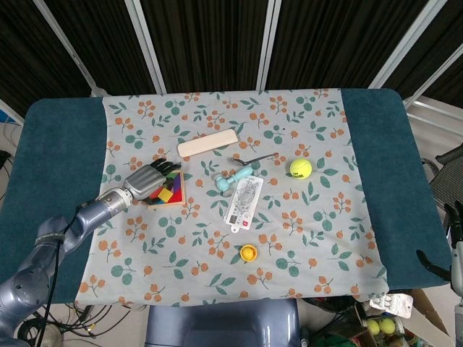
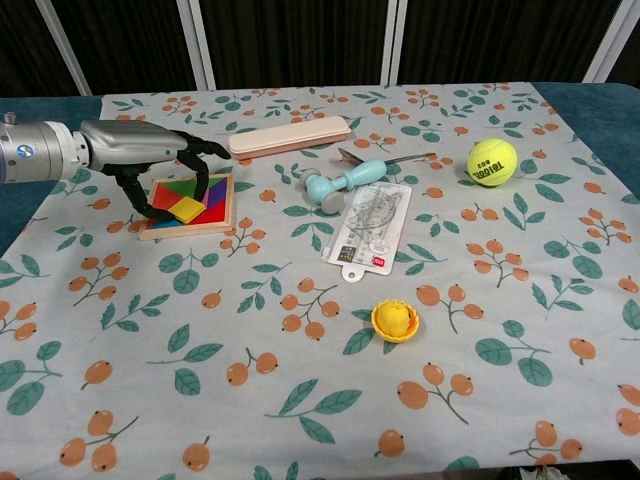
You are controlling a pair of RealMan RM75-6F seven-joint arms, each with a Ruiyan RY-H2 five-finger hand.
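Note:
My left hand (image 2: 150, 160) reaches in from the left and arches over a wooden tray of coloured tangram pieces (image 2: 190, 208). Its fingertips touch the pieces and its thumb sits at the tray's left edge; it lifts nothing. In the head view the same hand (image 1: 148, 178) covers the tray's (image 1: 168, 194) upper left part. My right hand (image 1: 454, 242) shows only partly at the right edge of the head view, off the table, thumb spread wide and nothing in it.
On the floral cloth (image 2: 300, 400) lie a beige pencil case (image 2: 290, 137), a teal handled tool (image 2: 338, 183), a thin metal piece (image 2: 385, 157), a packaged ruler set (image 2: 368, 225), a tennis ball (image 2: 492, 162) and a small yellow cup (image 2: 395, 320).

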